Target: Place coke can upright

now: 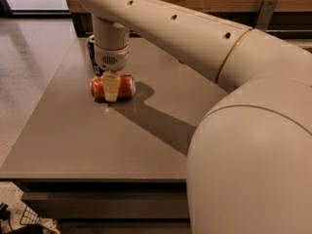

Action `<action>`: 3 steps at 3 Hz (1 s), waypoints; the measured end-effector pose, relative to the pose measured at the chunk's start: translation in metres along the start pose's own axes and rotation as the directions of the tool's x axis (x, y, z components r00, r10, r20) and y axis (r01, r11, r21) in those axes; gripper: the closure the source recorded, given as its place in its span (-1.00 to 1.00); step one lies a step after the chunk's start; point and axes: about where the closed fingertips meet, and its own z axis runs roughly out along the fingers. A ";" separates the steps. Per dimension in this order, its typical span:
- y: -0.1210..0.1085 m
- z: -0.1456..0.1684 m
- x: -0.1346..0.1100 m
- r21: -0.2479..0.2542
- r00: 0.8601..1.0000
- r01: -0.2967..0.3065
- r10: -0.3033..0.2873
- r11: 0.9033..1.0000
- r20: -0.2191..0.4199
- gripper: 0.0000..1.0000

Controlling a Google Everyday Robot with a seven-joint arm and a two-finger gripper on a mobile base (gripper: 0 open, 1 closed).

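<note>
Grey table [73, 145], red coke can [127, 86] on its side, lettering illegible, gripper [111, 89] over its middle, grip unclear.

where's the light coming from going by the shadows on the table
Camera view: the arm throws a dark band across the table from the coke can toward the lower right, so the light is likely overhead and to the left; the gripper sits over the can.

A dark can [90, 55] stands just behind the end effector [111, 85], which hangs low over the grey desk [97, 145].
</note>
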 end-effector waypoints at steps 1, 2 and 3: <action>0.000 0.002 -0.001 0.000 1.000 0.001 -0.001 1.000 0.001 0.46; -0.001 0.004 -0.002 0.000 1.000 0.002 -0.002 1.000 0.003 0.92; -0.001 0.005 -0.002 0.000 1.000 0.002 -0.002 1.000 0.003 1.00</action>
